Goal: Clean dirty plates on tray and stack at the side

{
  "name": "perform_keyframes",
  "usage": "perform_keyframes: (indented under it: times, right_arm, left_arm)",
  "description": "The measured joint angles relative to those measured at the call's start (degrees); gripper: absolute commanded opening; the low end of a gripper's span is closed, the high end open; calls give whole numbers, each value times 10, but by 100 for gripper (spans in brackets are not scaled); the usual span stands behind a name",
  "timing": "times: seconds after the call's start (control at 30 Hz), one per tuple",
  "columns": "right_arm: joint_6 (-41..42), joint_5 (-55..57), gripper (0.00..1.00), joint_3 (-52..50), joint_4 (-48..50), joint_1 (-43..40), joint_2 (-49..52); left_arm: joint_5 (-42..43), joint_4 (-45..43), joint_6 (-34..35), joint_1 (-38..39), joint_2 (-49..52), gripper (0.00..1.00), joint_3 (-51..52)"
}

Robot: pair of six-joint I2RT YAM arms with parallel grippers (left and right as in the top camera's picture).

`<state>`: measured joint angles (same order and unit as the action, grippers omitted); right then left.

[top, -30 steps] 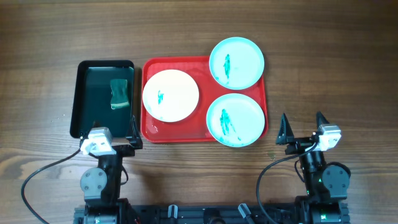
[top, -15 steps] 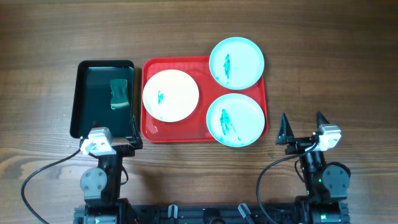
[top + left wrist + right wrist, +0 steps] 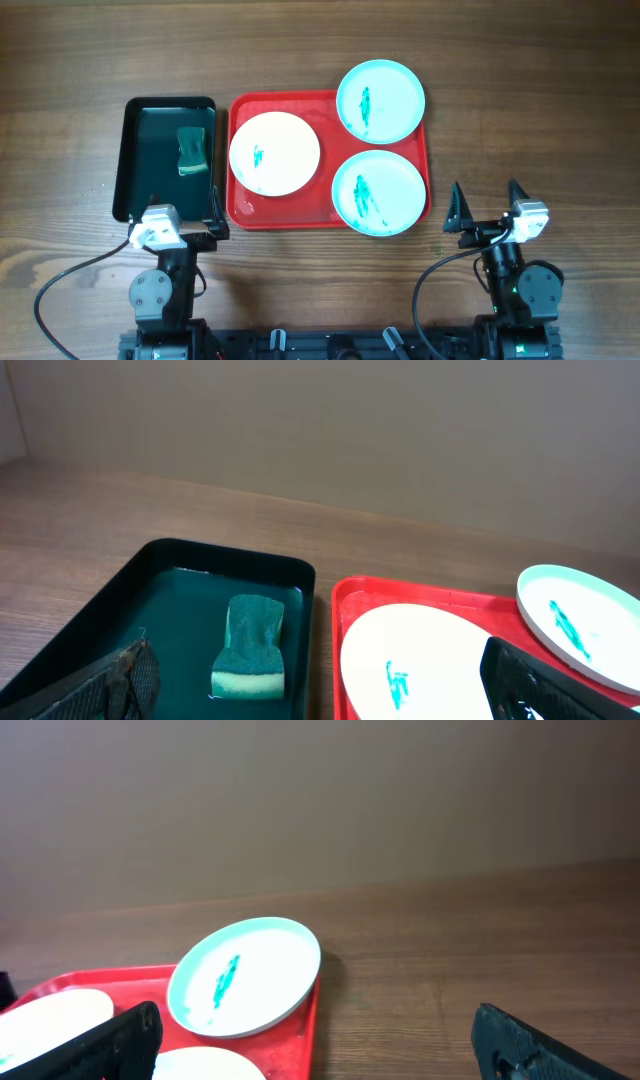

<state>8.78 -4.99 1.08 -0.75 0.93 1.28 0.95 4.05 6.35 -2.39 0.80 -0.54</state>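
Observation:
The red tray (image 3: 240,205) lies mid-table and holds three smeared plates. The cream-white plate (image 3: 275,153) is at its left. One cyan plate (image 3: 380,100) rests on its far right corner, the other cyan plate (image 3: 378,192) at its near right. In the left wrist view I see the cream plate (image 3: 420,655) and a cyan plate (image 3: 580,625). The right wrist view shows the far cyan plate (image 3: 245,975) on the tray (image 3: 305,1030). My left gripper (image 3: 185,212) is open and empty at the near edge of the dark tray. My right gripper (image 3: 487,205) is open and empty, right of the red tray.
A dark green-black tray (image 3: 140,150) sits left of the red tray with a green sponge (image 3: 192,150) in it; the sponge also shows in the left wrist view (image 3: 250,658). Bare wooden table (image 3: 530,110) lies to the right and far side.

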Motion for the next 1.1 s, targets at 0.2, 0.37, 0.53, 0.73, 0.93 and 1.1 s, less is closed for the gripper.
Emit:
perform_keyframes:
  times: [0.2,0.37,0.53,0.73,0.93,1.1]
  right_arm:
    - [8,-15,100,0,3,0,0]
    - [10,-40,100,0,8,0,0]
    - [10,-66,100,0,13,0,0]
    - [10,-91,100,42,13,0,19]
    - [-22,-108,100,162,-21,0,177]
    - [-67,-149,100,354,-126,0,404]
  left_arm:
    - [0,-2,0,0,0,100,0]
    - [0,-2,0,0,0,100,-5]
    - [2,40,0,0,40,100,-68]
    - [22,132,0,0,207,100,-237]
    - [36,266,0,0,387,100,-421]
    - [42,406,0,0,518,100,-580]
